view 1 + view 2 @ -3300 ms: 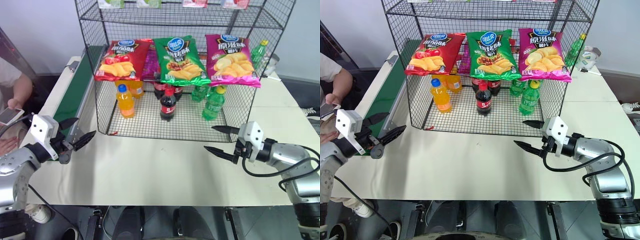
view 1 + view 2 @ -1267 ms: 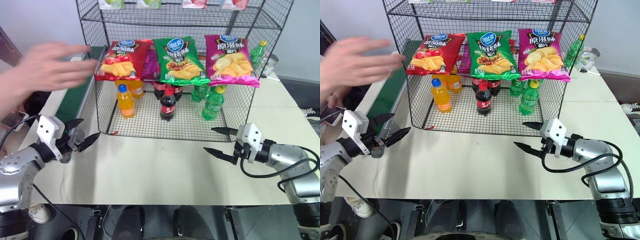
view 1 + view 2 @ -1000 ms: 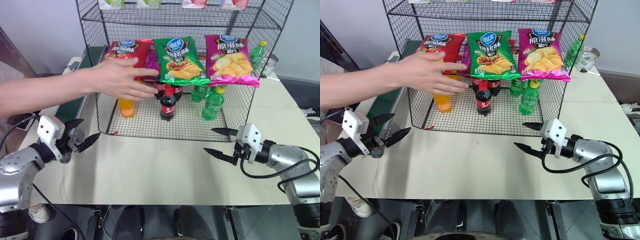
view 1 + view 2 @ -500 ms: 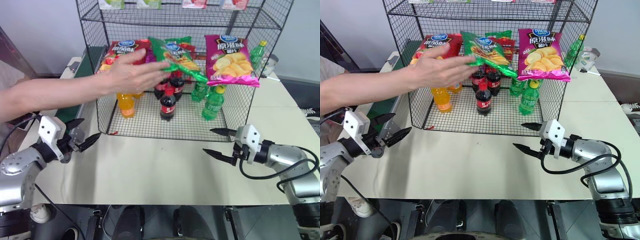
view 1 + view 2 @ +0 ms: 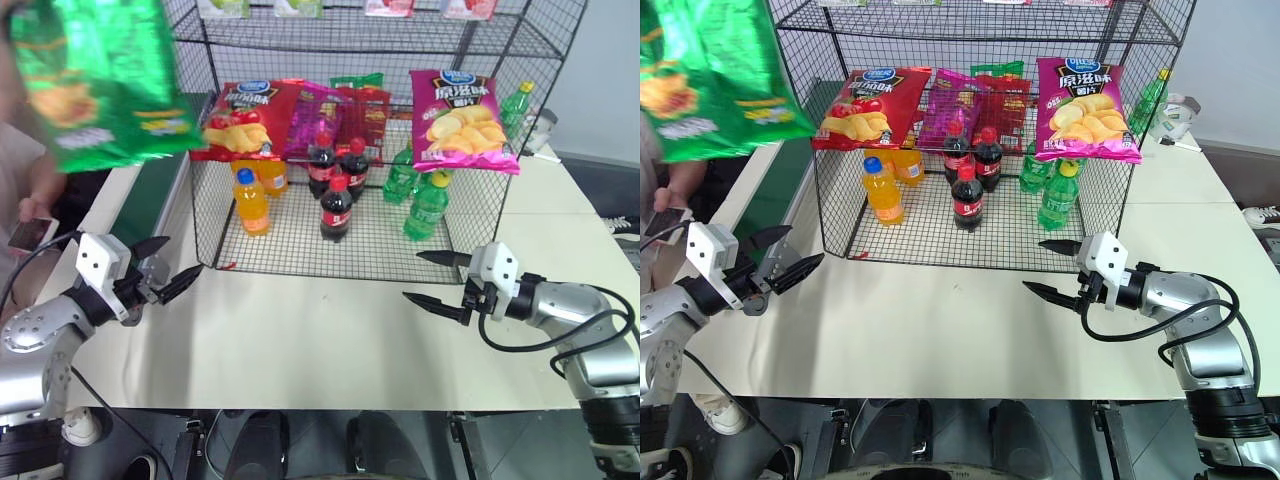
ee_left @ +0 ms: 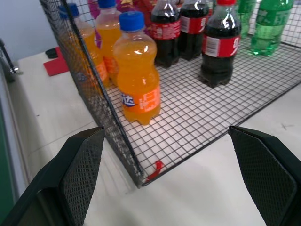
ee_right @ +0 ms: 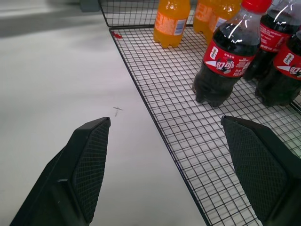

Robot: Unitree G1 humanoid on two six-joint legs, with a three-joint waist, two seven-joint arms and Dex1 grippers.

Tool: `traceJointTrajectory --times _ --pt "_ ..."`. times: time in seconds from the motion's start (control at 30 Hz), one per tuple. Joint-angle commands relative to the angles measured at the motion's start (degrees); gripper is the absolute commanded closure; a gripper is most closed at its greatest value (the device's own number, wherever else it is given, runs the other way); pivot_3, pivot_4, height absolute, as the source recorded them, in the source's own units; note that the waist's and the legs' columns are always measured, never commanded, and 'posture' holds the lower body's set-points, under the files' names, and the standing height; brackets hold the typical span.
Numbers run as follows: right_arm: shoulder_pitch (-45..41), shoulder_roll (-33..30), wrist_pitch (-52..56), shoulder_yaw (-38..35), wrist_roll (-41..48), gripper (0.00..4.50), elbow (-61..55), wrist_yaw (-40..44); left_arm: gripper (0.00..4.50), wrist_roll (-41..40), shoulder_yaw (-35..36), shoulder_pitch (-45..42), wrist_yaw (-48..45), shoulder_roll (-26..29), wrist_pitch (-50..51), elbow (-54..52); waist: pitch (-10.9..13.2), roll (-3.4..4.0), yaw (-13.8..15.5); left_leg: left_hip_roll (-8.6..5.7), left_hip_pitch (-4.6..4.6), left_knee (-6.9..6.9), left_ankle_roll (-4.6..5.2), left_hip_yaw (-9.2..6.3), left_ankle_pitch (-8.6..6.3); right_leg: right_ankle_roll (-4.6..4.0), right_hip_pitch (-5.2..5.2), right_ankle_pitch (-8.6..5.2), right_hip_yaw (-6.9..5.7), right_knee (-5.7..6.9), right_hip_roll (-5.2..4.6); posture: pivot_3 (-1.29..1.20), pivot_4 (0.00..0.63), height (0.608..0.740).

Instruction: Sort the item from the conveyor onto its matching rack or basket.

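Above conveyor (image 5: 150, 195): green bag (image 5: 100, 80) (upright, tilted)

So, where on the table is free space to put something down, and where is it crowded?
The cream table is bare in front of the black wire rack, between the left gripper and the right gripper, both with jaws open. The rack's floor is crowded with orange bottles, cola bottles and green bottles.

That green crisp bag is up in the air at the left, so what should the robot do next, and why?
Probably wait. The green crisp bag is held high at the left above the conveyor, not lying on it. Both the left gripper and the right gripper hover open and empty over the table.
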Motion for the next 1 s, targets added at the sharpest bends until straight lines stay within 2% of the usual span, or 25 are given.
traceJointTrajectory --times 0.03,0.5,0.73,1.0 --pt "-0.35 -0.05 -0.71 -0.41 1.1 0.59 -1.71 0.26 0.0 -2.31 1.56 0.85 -2.8 0.99 -0.57 -0.52 0.0 0.0 -0.1 0.0 0.0 0.0 0.0 0.0 0.0 0.0 0.0 0.0 0.0 0.0 0.0 0.0 0.15 0.739" --pt "-2.08 0.45 0.45 0.05 3.38 0.59 -1.84 1.19 0.0 -4.74 3.22 -0.31 -4.05 1.1 -0.69 -0.22 0.0 0.0 -0.04 0.01 0.0 0.02 0.0 0.0 0.0 0.0 0.0 0.0 0.0 0.01 0.0 0.0 0.15 0.739" --pt "-2.31 0.74 4.88 -0.68 7.78 0.59 -3.5 1.84 0.0 -5.38 3.21 -0.8 -2.42 0.84 1.33 -0.89 0.0 0.0 0.0 0.01 0.0 0.01 0.0 -0.01 0.0 0.0 0.0 0.0 0.0 0.01 0.0 0.0 0.15 0.739" --pt "-2.29 0.61 2.37 -0.4 5.7 0.59 -2.7 1.09 0.0 -3.08 2.46 -1.38 -1.47 1.01 -0.11 -0.49 0.0 0.0 -0.05 0.01 0.0 0.01 0.0 0.0 0.0 0.0 -0.01 0.0 0.0 0.01 0.0 0.0 0.15 0.739"
